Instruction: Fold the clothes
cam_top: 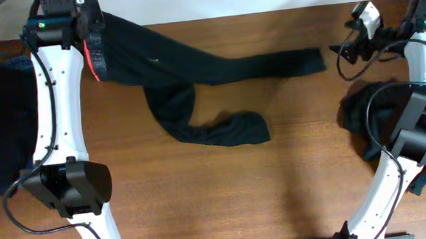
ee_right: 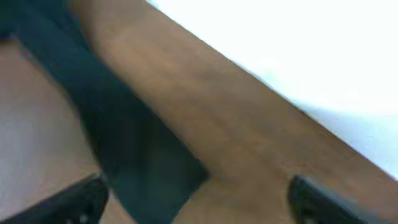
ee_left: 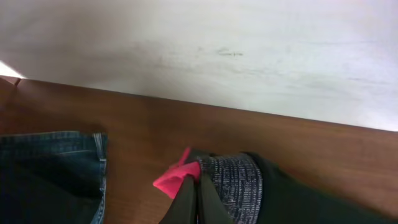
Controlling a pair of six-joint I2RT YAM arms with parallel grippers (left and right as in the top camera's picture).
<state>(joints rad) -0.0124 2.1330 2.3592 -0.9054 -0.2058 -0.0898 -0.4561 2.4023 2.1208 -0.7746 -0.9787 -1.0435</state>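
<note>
Long black trousers [cam_top: 172, 63] lie spread on the wooden table, one leg reaching right to its cuff [cam_top: 306, 60], the other curled toward the middle [cam_top: 228, 130]. The grey waistband with red edge [cam_top: 94, 56] is at the far left. My left gripper [ee_left: 198, 198] is shut on that waistband [ee_left: 236, 183], pinching the red edge [ee_left: 177, 178]. My right gripper [cam_top: 346, 52] is open and empty, hovering just right of the leg cuff [ee_right: 143, 168]. The right wrist view is blurred.
Blue denim [ee_left: 50, 168] lies left of the waistband, part of a dark pile [cam_top: 2, 125] at the left edge. Another dark garment pile [cam_top: 376, 117] sits under the right arm. A white wall [ee_left: 199, 43] runs behind the table's far edge.
</note>
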